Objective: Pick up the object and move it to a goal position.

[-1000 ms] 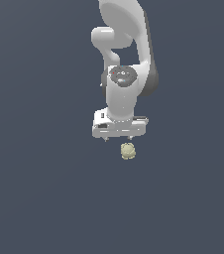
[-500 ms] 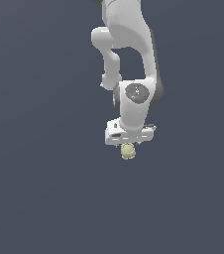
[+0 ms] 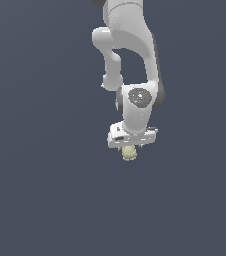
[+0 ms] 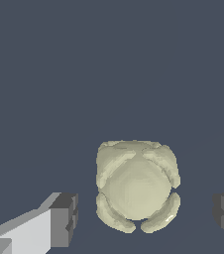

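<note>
The object (image 3: 129,153) is a small pale yellowish-beige lumpy blob on the dark grey surface. In the exterior view my white gripper (image 3: 131,146) hangs right over it and hides its top. In the wrist view the object (image 4: 137,185) lies between my two dark fingertips (image 4: 64,219), with a gap on each side. The gripper (image 4: 146,216) is open and touches nothing.
The dark grey surface (image 3: 45,190) spreads all around with no other object in view. My white arm (image 3: 130,60) rises above the gripper.
The arm has moved toward the exterior view's right and come down, so the gripper now stands closer above the object. The object has not moved.
</note>
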Controlling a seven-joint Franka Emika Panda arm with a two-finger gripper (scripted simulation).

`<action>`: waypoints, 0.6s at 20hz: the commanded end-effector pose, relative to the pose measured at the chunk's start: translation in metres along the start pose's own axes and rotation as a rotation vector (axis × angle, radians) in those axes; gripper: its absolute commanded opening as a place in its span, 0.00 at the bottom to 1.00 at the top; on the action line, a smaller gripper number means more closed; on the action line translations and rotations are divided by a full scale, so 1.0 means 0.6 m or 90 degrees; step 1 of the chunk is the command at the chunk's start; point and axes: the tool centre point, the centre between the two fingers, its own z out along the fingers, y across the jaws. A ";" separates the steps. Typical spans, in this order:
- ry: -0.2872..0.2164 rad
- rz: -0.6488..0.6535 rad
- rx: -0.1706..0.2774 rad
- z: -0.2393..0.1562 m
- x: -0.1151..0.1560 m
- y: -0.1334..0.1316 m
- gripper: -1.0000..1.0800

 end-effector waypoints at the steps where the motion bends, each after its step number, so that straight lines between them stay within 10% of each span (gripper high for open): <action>1: -0.001 0.000 0.000 0.015 -0.001 0.000 0.96; 12: 0.000 -0.001 0.000 0.077 0.000 -0.002 0.96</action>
